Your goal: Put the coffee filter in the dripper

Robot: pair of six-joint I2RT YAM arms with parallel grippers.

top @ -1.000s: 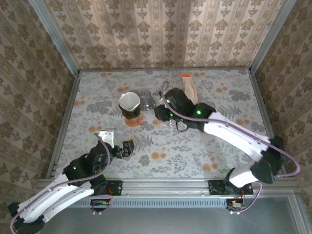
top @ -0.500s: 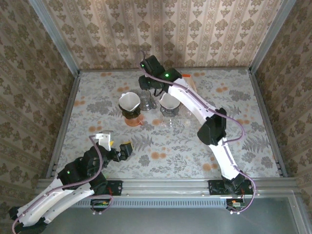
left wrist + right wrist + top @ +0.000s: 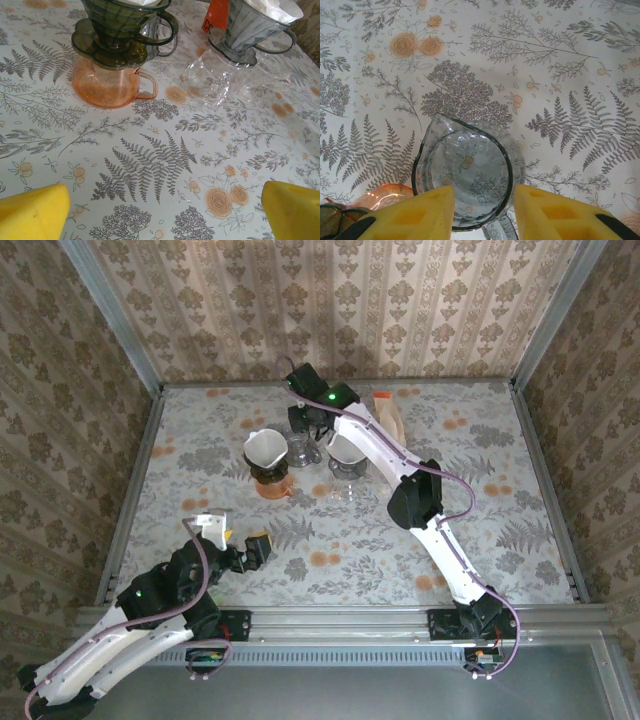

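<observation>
The left gripper (image 3: 162,212) hangs low over the near part of the table (image 3: 150,165). Its two blunt yellow foam pads (image 3: 32,212) are spread wide, with nothing between them. The tabletop is a smooth, slightly glossy cloth printed with grey ferns and small orange roses.

Ahead of that gripper stands the dripper (image 3: 120,20), a smoky dark-green cone of translucent ribbed plastic with a scalloped foot and a loop handle. It is seated on a squat, see-through orange carafe (image 3: 110,85). The coffee filter (image 3: 265,447) already sits inside it, a clean white paper cone with its mouth open upward.

To the right stands a second dripper (image 3: 247,27), greyer and just as translucent. It carries its own crinkled white paper (image 3: 272,9) and rests on a clear glass server (image 3: 215,80) that picks up bright highlights. Behind it a tan pouch (image 3: 388,418) with an orange top stands near the back wall.

The right arm stretches all the way to the far side, and the right gripper (image 3: 484,212) hovers over a clear glass jug (image 3: 465,170) between the two drippers. The jug is round with a thin dark rim, a pinched pouring lip and faintly ribbed walls, and the fern print shows through its base. The blocky yellow pads (image 3: 415,217), moulded with square recesses, stand partly apart. The jug's near rim and handle lie in the gap below them, and nothing looks pinched.
</observation>
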